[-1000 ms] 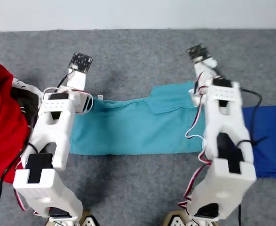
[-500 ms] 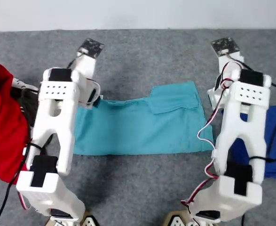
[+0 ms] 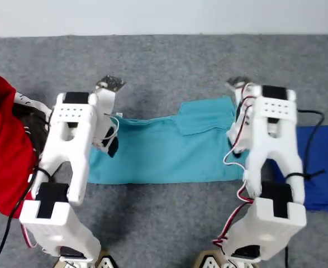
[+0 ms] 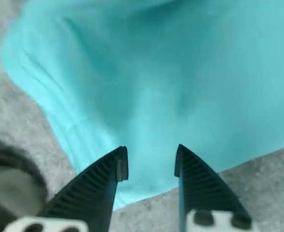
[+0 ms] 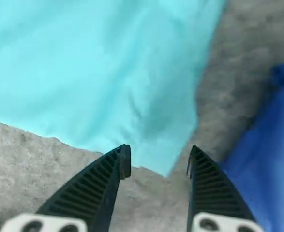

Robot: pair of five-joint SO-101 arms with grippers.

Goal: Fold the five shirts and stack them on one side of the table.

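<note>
A teal shirt [image 3: 169,149] lies folded into a long band across the middle of the grey table. My left gripper [image 4: 148,163] hovers open over the shirt's [image 4: 146,77] left end, near its front edge. My right gripper [image 5: 157,164] hangs open over the front right corner of the shirt [image 5: 93,67]. In the high view the left arm [image 3: 74,139] covers the band's left end and the right arm [image 3: 267,139] covers its right end. A folded blue shirt [image 3: 320,167] lies to the right. Red cloth [image 3: 4,151] is heaped at the left edge.
Grey carpet-like table surface [image 3: 164,67] stretches behind the shirt and in front of it. A dark garment [image 3: 32,120] lies partly under the red heap. The blue shirt [image 5: 262,169] lies close to my right gripper.
Both arms pulled back from the far side and moved toward the front edge of the teal shirt. The shirt itself has not shifted.
</note>
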